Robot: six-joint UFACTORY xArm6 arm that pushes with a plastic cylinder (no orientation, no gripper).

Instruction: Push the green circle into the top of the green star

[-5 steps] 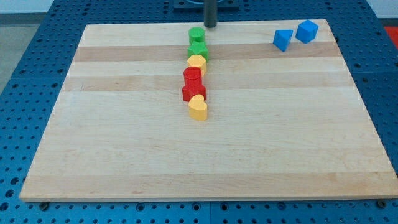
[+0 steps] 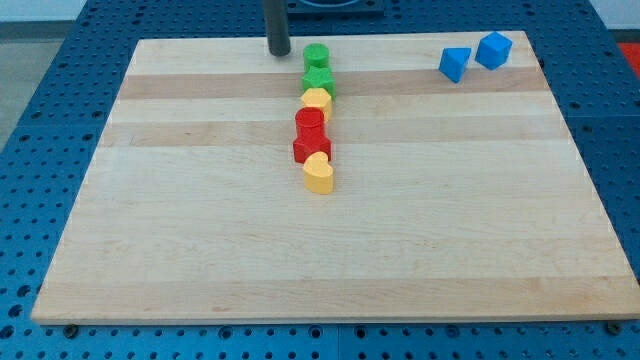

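Basically done: green circle (image 2: 316, 55) sits touching the top of the green star (image 2: 318, 81), heading the column of blocks near the view's top. My tip (image 2: 279, 52) stands just left of the circle, apart from it. No fingers here, plain rod. Next: only a light nudge down-view if contact needs tightening.

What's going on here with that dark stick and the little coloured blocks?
A robot arm slides blocks around a wooden board with a rod. My tip sits near the view's top, just left of the green circle, not touching it. The green circle already sits against the top of the green star, heading a column of yellow and red blocks. Two blue blocks sit apart at the top right.
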